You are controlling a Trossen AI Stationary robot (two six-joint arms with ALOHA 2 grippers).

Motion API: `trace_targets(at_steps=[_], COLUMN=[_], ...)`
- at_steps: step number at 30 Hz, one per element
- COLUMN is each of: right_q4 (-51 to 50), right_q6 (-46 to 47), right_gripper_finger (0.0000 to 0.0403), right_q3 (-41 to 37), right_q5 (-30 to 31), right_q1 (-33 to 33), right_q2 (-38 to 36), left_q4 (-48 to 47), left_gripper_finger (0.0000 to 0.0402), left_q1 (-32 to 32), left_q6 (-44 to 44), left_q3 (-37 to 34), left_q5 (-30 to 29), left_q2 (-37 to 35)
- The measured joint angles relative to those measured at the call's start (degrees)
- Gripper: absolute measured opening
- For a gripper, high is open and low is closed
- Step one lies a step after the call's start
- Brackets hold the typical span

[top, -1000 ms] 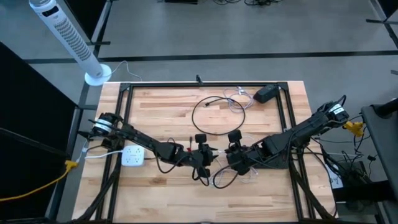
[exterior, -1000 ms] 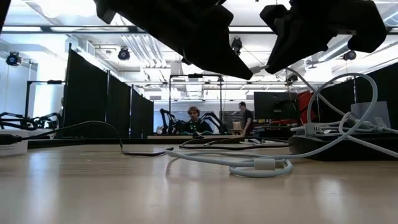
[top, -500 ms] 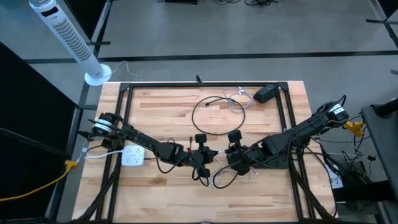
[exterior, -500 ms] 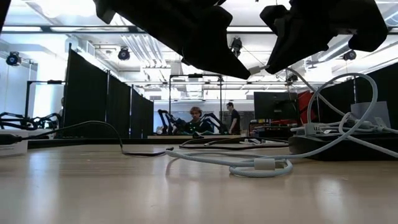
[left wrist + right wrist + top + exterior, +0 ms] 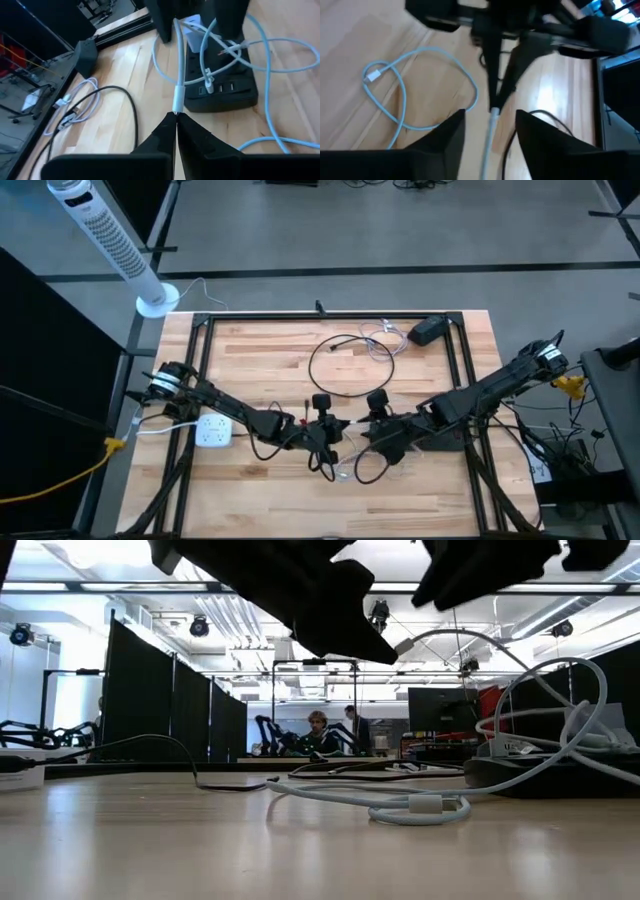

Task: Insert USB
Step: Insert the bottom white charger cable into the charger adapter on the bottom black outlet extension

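A light blue USB cable (image 5: 176, 55) ends in a white plug (image 5: 405, 645). My left gripper (image 5: 175, 115), near the table's middle (image 5: 338, 432), is shut on that plug. The cable runs away from it, arches through the air and passes between the open fingers of my right gripper (image 5: 490, 114), which hangs just to the right (image 5: 372, 442) and touches nothing. More of the cable lies in a loop (image 5: 400, 100) on the wood. A black hub (image 5: 220, 95) with a row of ports and several cables plugged in lies flat on the table beyond the plug. My left gripper pinches the cable's white plug end (image 5: 178, 102) between the tips of its two fingers. The fingers come slanting down from the table's left and lie along the cable. The plug is lifted clear of the table, and the cable leads on from it in a slack arch.
A white power strip (image 5: 212, 430) lies by the left arm. At the back are a black cable ring (image 5: 350, 365), a white cable bundle (image 5: 378, 340) and a black adapter (image 5: 430, 330). A black frame (image 5: 330, 316) borders the table. People (image 5: 318, 730) stand in the room behind.
My right gripper has let go of the cable's end, risen and drawn back a little toward the table's right edge. The plug stays in my left gripper, and the cable now arches free from it.
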Motion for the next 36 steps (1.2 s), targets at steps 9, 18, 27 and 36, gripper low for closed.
trace_targets(at_steps=[9,18,27,36], right_q4=[-0.1,2.3,2.5,3.0], right_q6=[-0.7,-1.4,-2.1,-0.8], right_gripper_finger=[0.0163,0.0116,0.0085,0.0101], right_q3=[-0.6,-0.7,-1.0,-1.0], right_q5=[-0.2,-2.0,-0.6,1.2], right_q1=[-0.3,0.4,0.2,0.2], right_q2=[-0.2,-0.1,-0.1,-0.1], left_q4=[4.9,6.5,7.8,9.8], left_gripper_finger=[0.0000,0.0000,0.0000,0.0000], left_q1=[-1.1,-1.5,-1.9,-2.6], left_q6=[3.6,4.1,5.0,7.0], left_q3=[0.0,0.0,0.0,0.0], left_q5=[-0.2,-1.1,-1.1,-2.7], left_q2=[-0.1,-0.3,-0.3,-0.3])
